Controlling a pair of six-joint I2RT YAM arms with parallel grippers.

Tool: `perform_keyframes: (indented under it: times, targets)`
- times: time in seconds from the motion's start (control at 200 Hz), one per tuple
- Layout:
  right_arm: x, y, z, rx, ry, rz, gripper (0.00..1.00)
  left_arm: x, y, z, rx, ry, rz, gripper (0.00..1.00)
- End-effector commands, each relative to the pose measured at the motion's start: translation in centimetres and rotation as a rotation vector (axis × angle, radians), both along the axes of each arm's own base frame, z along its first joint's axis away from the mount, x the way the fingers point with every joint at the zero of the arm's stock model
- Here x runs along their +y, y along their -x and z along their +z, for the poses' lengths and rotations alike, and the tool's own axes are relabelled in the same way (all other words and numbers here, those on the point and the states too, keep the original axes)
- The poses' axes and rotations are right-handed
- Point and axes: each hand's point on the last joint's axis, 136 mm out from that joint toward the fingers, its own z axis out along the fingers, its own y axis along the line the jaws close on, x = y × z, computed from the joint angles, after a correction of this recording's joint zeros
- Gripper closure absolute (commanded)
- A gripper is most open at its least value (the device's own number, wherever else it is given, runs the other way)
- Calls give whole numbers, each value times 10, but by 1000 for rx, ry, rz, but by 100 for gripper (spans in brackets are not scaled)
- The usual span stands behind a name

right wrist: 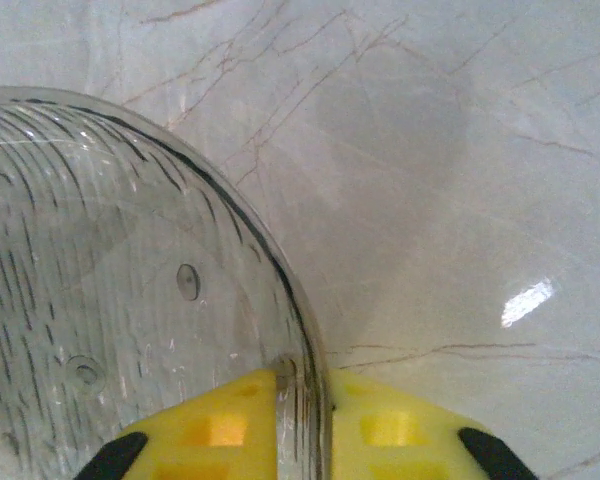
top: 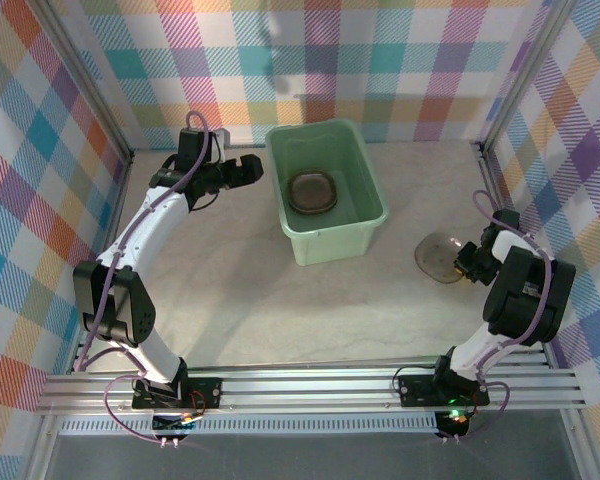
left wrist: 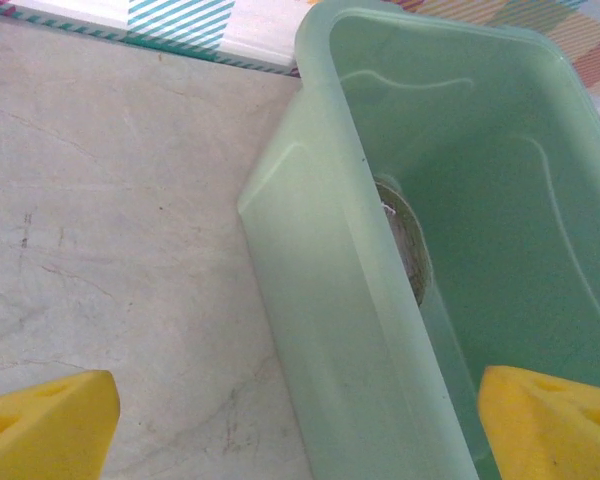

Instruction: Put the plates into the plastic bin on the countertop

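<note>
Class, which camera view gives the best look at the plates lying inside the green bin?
The top external view: the plates lie fully visible on the floor of the plastic bin. The left wrist view catches just a sliver of them past the bin's near wall.

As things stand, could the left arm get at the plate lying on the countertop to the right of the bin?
Probably not. The plastic bin stands between the open left gripper and that plate, which lies on the bin's far side, and the right gripper clamps its rim.
</note>
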Motion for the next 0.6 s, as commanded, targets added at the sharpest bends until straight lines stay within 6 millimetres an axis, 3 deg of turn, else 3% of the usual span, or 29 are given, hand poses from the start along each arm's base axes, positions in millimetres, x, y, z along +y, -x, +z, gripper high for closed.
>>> perform_keyframes:
  times: [0.0,0.36,0.595]
  targets:
    - [1,8,-5,10,4,-20,88,-5,-1,22,-38,20,-17,8]
    - [-6,9,33,-75,56,-95,99,-9,-5,28,-50,27,-35,8]
    - [-2,8,72,-175,33,-185,100,-10,-9,41,-74,32,-41,8]
